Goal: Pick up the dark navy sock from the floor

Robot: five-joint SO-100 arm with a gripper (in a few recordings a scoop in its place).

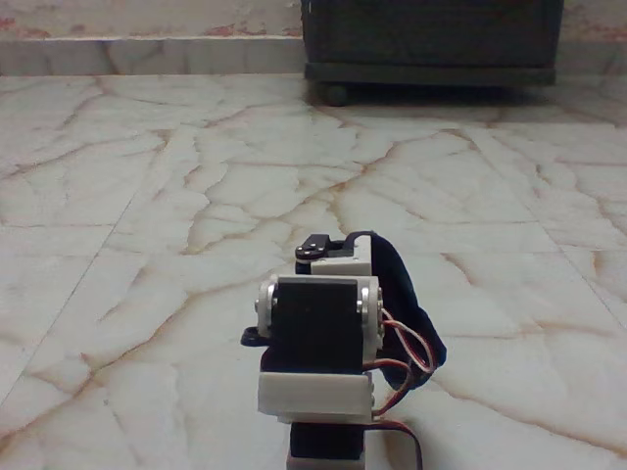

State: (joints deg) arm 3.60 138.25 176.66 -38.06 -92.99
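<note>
Fixed view, looking along my arm from behind. Floor (147, 294) is glossy cream-white marble tile, orange-brown veins running all over it, thin grout lines, soft reflections near the far wall.

My arm (318, 338) sits low centre: boxy black servo bodies, white printed brackets, round silver hubs on both sides, red wires (411, 357) looping out on the right side of the picture.

Gripper (328, 250) is at the top of the stack, pointing away from the camera. I see a black finger piece over a white block, nothing more. Jaws are hidden by my own wrist, so I can't tell how far open they are, or whether they're clamped on anything.

Sock (402, 294): soft dark navy fabric, limp, rounded outline, matte against the shiny tile. It shows just right of the wrist, from beside the gripper down to near the red wires. Long axis runs diagonally, upper-left to lower-right in the picture; the upper end sits against the gripper area, the lower end bulges out to the right. The part behind my arm is hidden. Can't tell if the lower end rests on the floor or hangs clear.

Far back: dark wooden cabinet (431, 39) with a round foot, against a pale step.
</note>
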